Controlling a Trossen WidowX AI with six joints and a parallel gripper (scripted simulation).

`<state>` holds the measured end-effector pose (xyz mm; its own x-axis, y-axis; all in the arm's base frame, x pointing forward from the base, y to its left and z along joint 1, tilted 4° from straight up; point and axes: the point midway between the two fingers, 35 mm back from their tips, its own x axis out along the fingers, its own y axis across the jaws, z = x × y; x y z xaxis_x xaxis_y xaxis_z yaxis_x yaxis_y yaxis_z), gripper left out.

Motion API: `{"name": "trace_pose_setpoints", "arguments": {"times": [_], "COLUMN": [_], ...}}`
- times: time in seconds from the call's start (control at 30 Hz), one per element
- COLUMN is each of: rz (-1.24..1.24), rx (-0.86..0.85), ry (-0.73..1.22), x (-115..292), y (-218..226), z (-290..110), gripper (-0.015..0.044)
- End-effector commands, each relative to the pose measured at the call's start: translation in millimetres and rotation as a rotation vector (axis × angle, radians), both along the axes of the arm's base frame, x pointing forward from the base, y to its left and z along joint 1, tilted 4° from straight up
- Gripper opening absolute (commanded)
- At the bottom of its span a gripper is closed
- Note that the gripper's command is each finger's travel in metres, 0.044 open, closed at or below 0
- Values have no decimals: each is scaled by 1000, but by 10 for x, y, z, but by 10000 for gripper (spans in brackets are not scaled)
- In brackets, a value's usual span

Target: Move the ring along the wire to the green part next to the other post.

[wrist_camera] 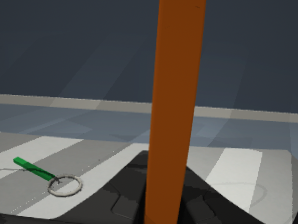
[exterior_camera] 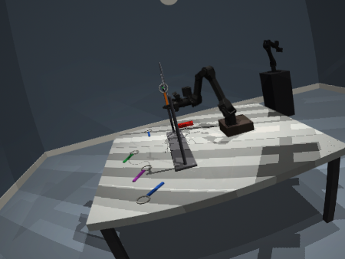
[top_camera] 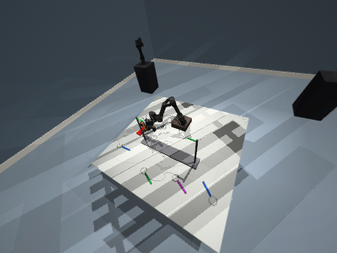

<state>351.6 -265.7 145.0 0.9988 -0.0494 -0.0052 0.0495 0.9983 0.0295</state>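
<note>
The black end effector (exterior_camera: 171, 103) is closed on the long orange handle (wrist_camera: 174, 96), whose axis runs upright; the thin ring (exterior_camera: 163, 87) hangs at the near post's green wire section (top_camera: 141, 120); the far green section (top_camera: 192, 140) sits at the top of its post.

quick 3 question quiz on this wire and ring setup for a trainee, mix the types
1. True or false: the jaws are shut on the orange handle.
2. Which spare ring does the wrist view show lying on the table? A) blue handle B) green handle C) purple handle
3. Fill in: the ring on the orange handle sits near the ____ of its post.

Key: 1 true; 2 B; 3 top
</note>
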Motion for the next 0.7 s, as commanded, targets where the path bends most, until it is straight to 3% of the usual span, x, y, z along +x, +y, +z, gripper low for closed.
{"name": "trace_pose_setpoints", "arguments": {"times": [0.0,0.67], "rz": [-3,-3], "rx": [4,5], "ry": [1,1], "x": [1,3], "y": [-3,21], "z": [14,15], "gripper": [-150,-150]}}
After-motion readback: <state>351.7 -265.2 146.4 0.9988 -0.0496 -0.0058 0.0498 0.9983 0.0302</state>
